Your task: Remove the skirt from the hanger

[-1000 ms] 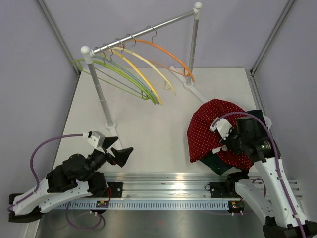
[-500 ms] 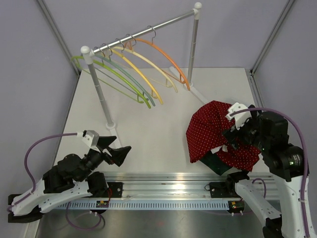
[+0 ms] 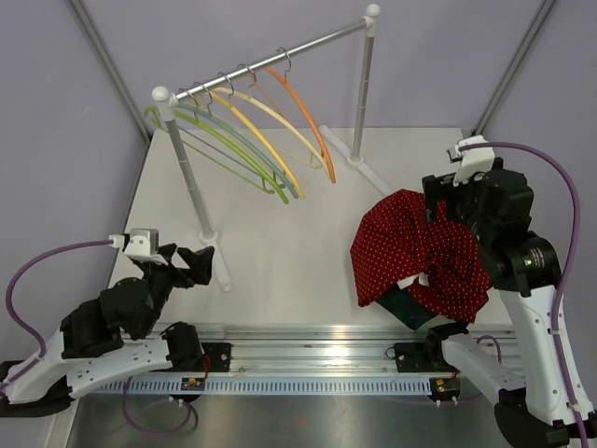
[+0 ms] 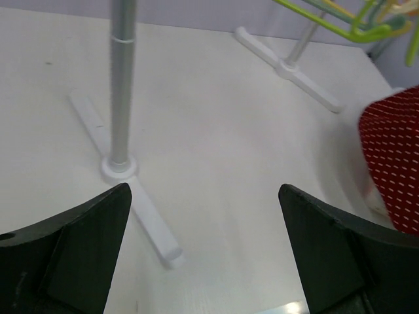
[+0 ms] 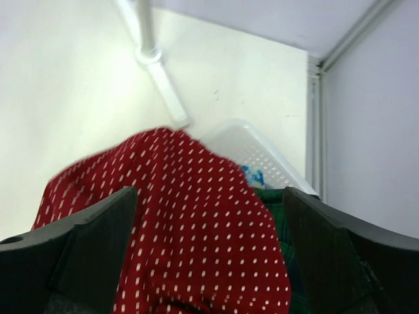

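Note:
The red white-dotted skirt (image 3: 410, 252) lies crumpled over a basket at the right of the table, off every hanger; it also shows in the right wrist view (image 5: 190, 222) and at the edge of the left wrist view (image 4: 393, 157). My right gripper (image 3: 446, 207) hangs above the skirt's far side, open and empty (image 5: 209, 191), apart from the cloth. Several bare coloured hangers (image 3: 252, 131) hang on the rail, the orange hanger (image 3: 303, 117) nearest the skirt. My left gripper (image 3: 201, 261) is open and empty (image 4: 204, 186) near the rack's left foot.
The rack's rail (image 3: 280, 61) runs across the back on two posts; the left post's foot (image 4: 118, 167) lies just ahead of my left gripper. A white perforated basket (image 5: 255, 150) holds a green garment (image 3: 401, 303) under the skirt. Purple walls close in both sides.
My right gripper opened, let go of the skirt and rose toward the back. The left arm drew back to the left. The orange hanger swung on the rail.

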